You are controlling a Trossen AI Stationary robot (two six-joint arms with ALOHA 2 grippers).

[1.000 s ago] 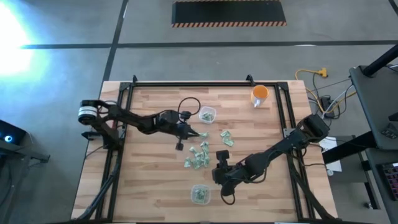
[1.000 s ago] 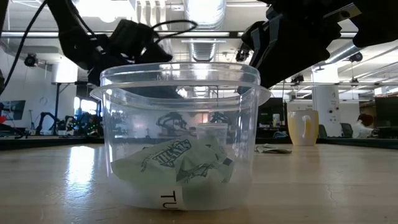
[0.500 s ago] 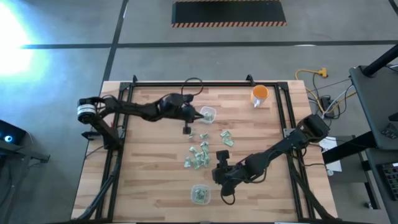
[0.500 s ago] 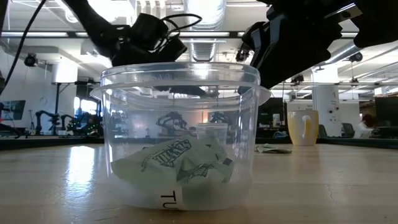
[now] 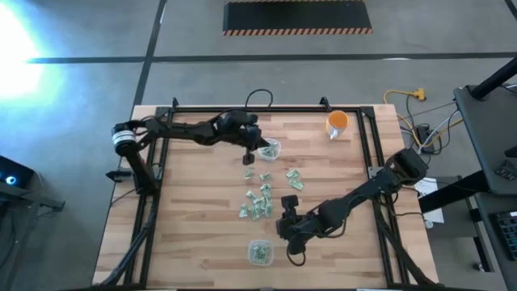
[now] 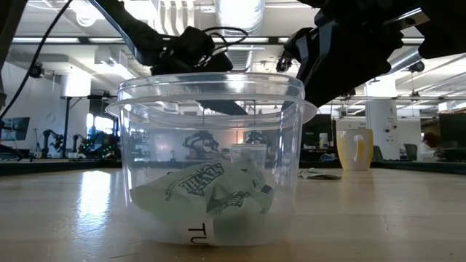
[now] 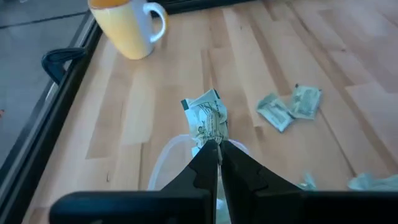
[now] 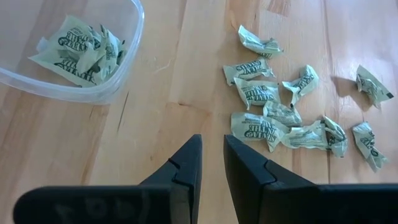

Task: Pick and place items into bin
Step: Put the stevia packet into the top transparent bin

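Small pale green-and-white wrapped pieces (image 5: pixel 258 202) lie scattered on the middle of the wooden table, also seen as a loose pile (image 8: pixel 280 109) in the right wrist view. My left gripper (image 7: pixel 214 144) is shut on one wrapped piece (image 7: pixel 208 117) over the far clear bin (image 5: pixel 271 149). My right gripper (image 8: pixel 212 155) hovers open, with a narrow gap, over bare wood between the pile and the near clear bin (image 8: pixel 74 56), which holds several pieces (image 6: pixel 211 193). My left gripper pinches the wrapped piece by its near end (image 7: pixel 210 138) between the two fingertips. The rest of the piece sticks out beyond the tips. It is lifted clear, above the rim (image 7: pixel 166 163) of the far bin.
An orange cup (image 5: pixel 338 123) stands near the table's far right corner. Two more pieces (image 7: pixel 289 106) lie a little nearer than the far bin, to its right. A dark metal frame (image 5: pixel 242 107) runs along the table's far edge and sides. Bare wood lies at the left and near right.
My left gripper has moved from the scattered pieces at mid-table toward the far edge and to the right, staying shut, and now hangs over the far bin.
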